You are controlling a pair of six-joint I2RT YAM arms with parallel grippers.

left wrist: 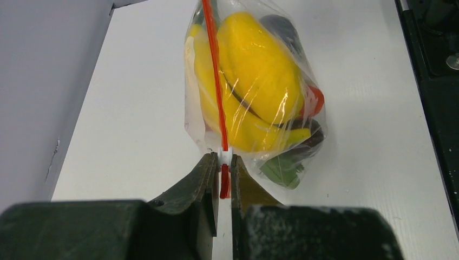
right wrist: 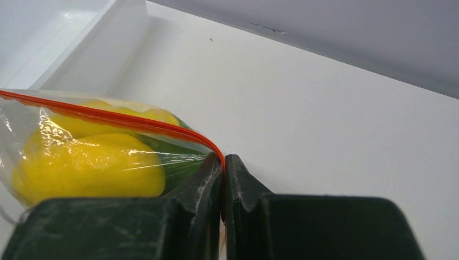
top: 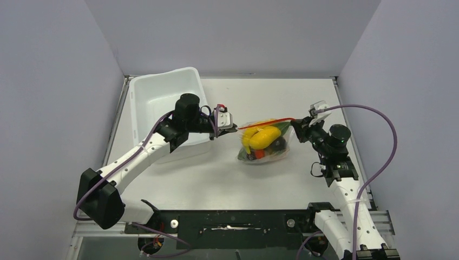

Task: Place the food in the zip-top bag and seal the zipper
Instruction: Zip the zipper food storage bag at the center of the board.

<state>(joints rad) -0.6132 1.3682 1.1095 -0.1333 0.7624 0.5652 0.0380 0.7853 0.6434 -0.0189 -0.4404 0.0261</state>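
- The left tool [left wrist: 224, 162] was pressed together on 1 end of the zipper [left wrist: 215, 70], pinching the thin red strip between its dark fingers.
- The right tool [right wrist: 223, 162] was likewise pressed together on the opposite end of the strip, where the strip curved down into its jaws.
- The zip-top bag [top: 265, 142] sat near the middle of the worktop [top: 216, 179], between the 2 tools. Its red strip was uppermost and stretched from one tool to the other.
- In the left wrist view the strip showed as 1 narrow line along the mouth. Whether it was sealed along its whole length could not be told.
- The food [left wrist: 254, 86] was inside the clear pouch. Large yellow pieces filled most of it, with a red piece [left wrist: 318, 100] at the side, a green piece [left wrist: 281, 170] low down and a dark piece [left wrist: 281, 27] at the far end.
- Whether the bottom of the pouch touched the worktop or hung just above it could not be told.
- A white tub [top: 162, 97] stood at the far left of the worktop, beside the left arm and apart from the bag.
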